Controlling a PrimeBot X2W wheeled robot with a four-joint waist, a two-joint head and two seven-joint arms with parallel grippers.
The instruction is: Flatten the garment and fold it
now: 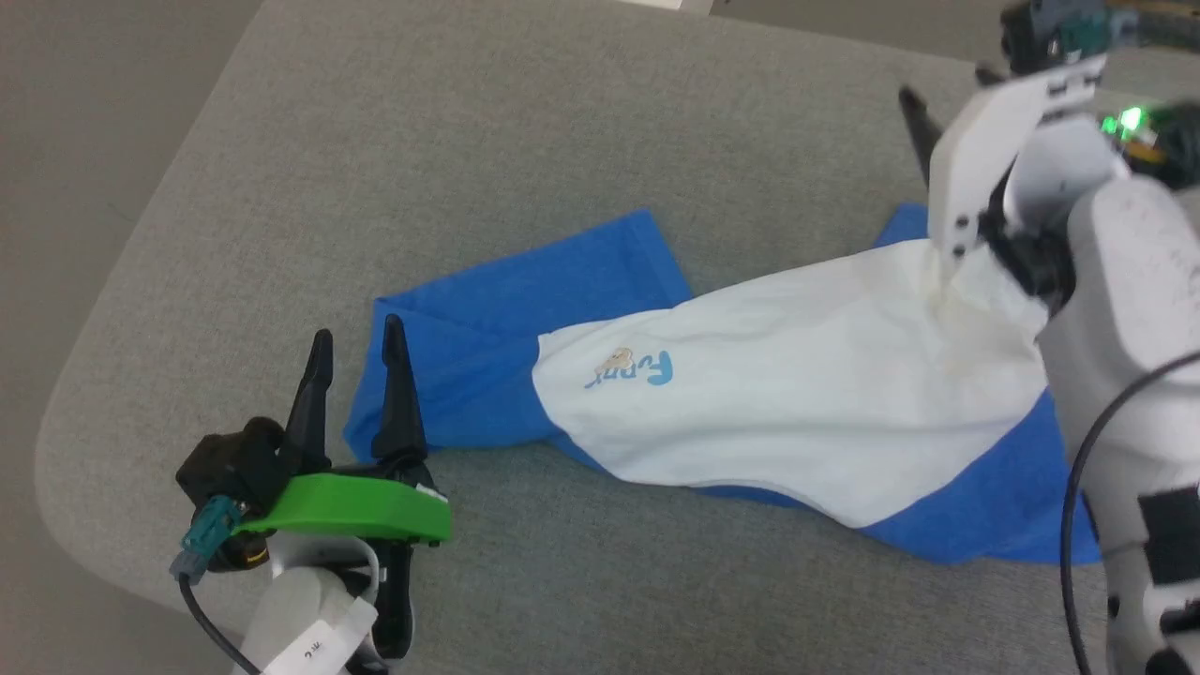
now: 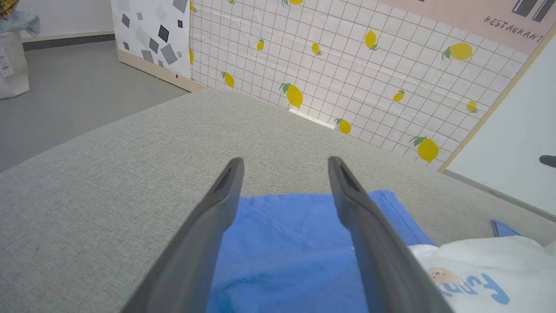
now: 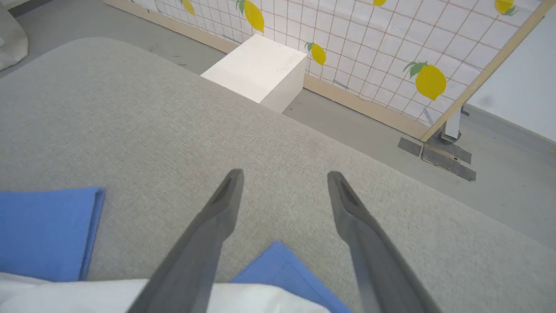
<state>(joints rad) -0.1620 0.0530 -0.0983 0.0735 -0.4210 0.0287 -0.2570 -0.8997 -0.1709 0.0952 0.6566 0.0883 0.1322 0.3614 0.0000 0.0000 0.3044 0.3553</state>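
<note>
1. The left pincer [image 1: 357, 328] is hanging with its two long dark fingers spread wide and nothing between them. It's sitting right at the left end of the soft cotton T-shirt [image 1: 797, 394], the one with the white body and royal-blue sleeves. In the left wrist view, blue cloth is lying straight ahead, under and between the fingers. The tips are showing against the grey fabric-covered table [image 2: 108, 174] just past the blue edge. Whether they're touching cloth, I can't tell.
2. The right pincer [image 1: 942, 89] is doing much the same at the other end: fingers spread apart and gripping nothing. In its own wrist view [image 3: 285, 173], white cloth and a blue corner are showing down by the finger bases, and the tips are reaching out over bare table.
3. The T-shirt is lying as one long rumpled strip, not flat, with the white body draped over blue. Its long axis is running side to side across the head view, from one pincer to the other and staying about level. The blue end and the small chest print [image 1: 630, 367] are sitting nearer the left arm, and the plain white end is nearer the right arm.
4. My guess is that each arm is lining up on its own end. The left one is looking at a short drop onto the blue edge, and the right one probably needs to pull back a touch first. After that it's a pull apart along the long axis to flatten it.
</note>
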